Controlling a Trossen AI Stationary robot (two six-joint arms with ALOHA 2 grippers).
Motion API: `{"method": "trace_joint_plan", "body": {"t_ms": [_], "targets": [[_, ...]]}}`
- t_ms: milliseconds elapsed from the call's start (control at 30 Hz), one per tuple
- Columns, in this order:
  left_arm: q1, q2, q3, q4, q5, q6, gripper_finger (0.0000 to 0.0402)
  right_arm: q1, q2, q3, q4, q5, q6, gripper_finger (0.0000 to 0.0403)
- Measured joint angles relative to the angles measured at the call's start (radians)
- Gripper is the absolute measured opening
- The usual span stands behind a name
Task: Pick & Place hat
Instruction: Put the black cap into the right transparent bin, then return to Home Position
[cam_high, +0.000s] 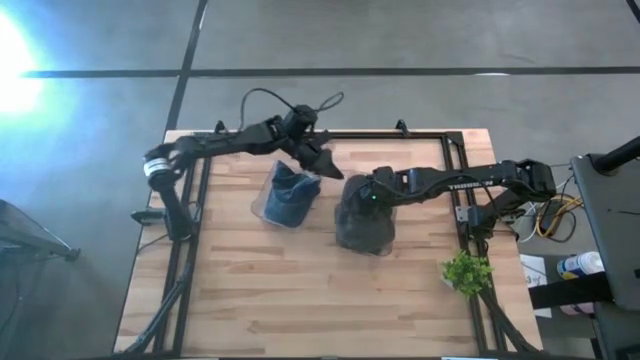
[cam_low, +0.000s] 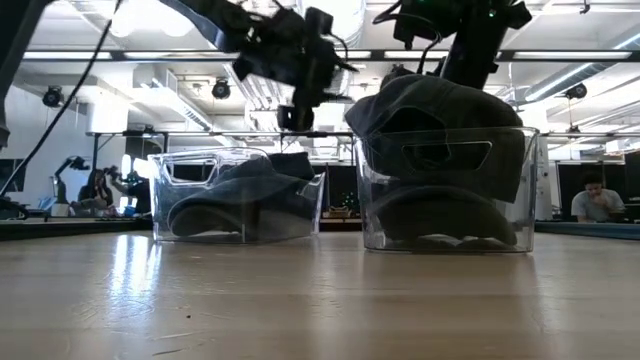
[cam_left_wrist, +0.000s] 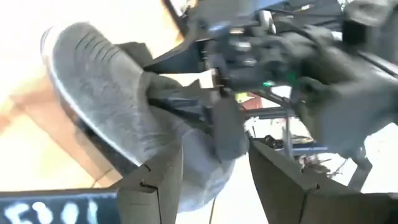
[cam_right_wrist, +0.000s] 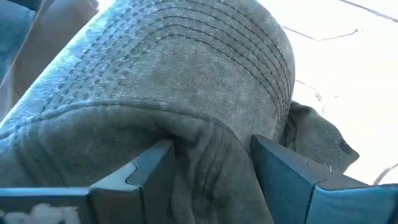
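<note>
A dark grey cap (cam_low: 435, 120) sits in the right clear bin (cam_low: 380, 215), its top rising above the rim; from above the cap (cam_high: 365, 225) fills that bin. My right gripper (cam_right_wrist: 208, 149) is over it (cam_high: 358, 195), part open around its cloth. The left clear bin (cam_high: 262, 205) holds dark blue cloth (cam_low: 240, 195). My left gripper (cam_left_wrist: 214, 180) hangs open above that bin's far right corner (cam_high: 325, 165), pointing toward the cap and touching nothing. My right gripper has a bunched fold of the cap's crown cloth (cam_right_wrist: 205, 165) between its two fingers, just behind the stitched brim (cam_right_wrist: 186, 56). It comes from above, slanting in from the table's right. The cap's lower part is down inside the right bin.
A small green plant (cam_high: 466, 272) stands near the table's right edge. Black frame rails (cam_high: 450, 150) run along the table's far and side edges. Bare wood lies on the near half (cam_high: 300, 300). People sit in the room behind (cam_low: 595, 195).
</note>
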Motion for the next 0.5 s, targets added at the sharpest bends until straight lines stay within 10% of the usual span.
{"method": "trace_joint_plan", "body": {"t_ms": [500], "targets": [[0.001, -0.375, -0.002, -0.103, -0.07, 0.245, 0.0177, 0.02, -0.166, 0.105, -0.08, 0.036, -0.158, 0.0203]]}}
